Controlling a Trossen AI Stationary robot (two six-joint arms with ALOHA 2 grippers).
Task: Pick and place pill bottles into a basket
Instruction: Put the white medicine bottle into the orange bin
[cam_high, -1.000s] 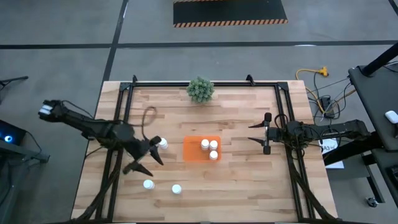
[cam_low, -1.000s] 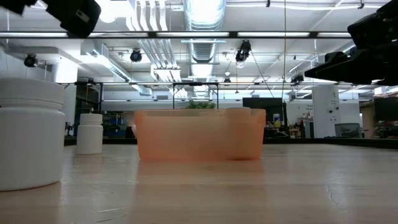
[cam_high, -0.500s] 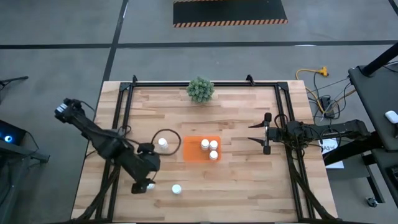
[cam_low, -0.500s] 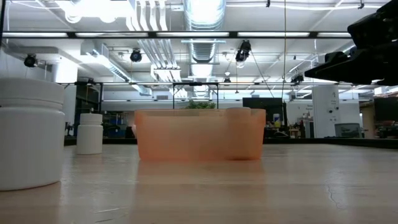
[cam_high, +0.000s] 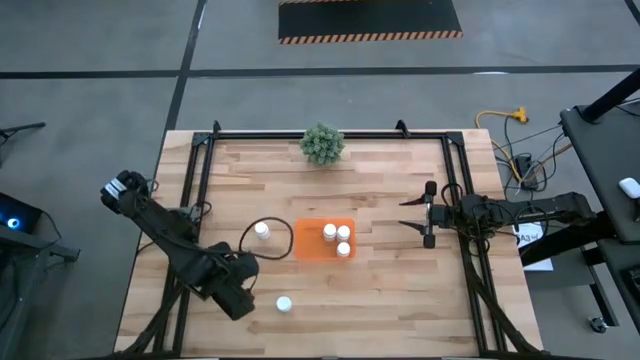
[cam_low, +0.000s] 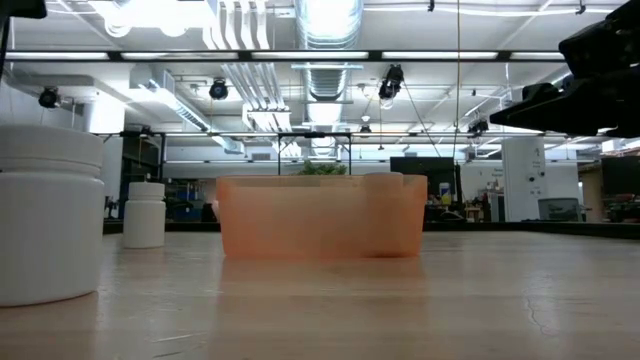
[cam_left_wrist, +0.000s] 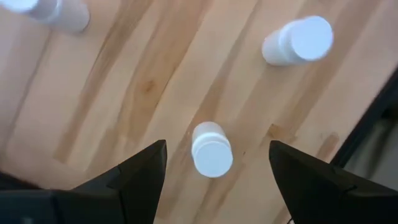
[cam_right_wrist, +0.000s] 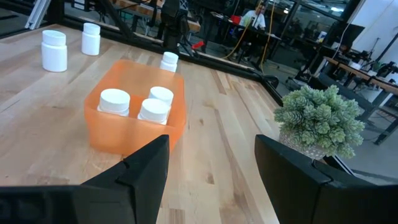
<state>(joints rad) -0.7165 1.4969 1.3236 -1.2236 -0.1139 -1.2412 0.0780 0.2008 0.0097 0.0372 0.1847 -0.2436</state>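
Three bottles (cam_high: 337, 239) stand in the orange basket (cam_high: 310, 242) at mid-counter; in the right wrist view they show as white caps (cam_right_wrist: 138, 102) above its wall. Another bottle (cam_high: 262, 231) stands just left of the basket and one (cam_high: 284, 304) near the front edge. The sixth (cam_left_wrist: 212, 150) sits between the partly open fingers of the left gripper (cam_left_wrist: 214, 163), untouched. That gripper has turned and come down, and the arm now hides this bottle from above. The right gripper (cam_high: 422, 214) waits near the right edge, seemingly open.
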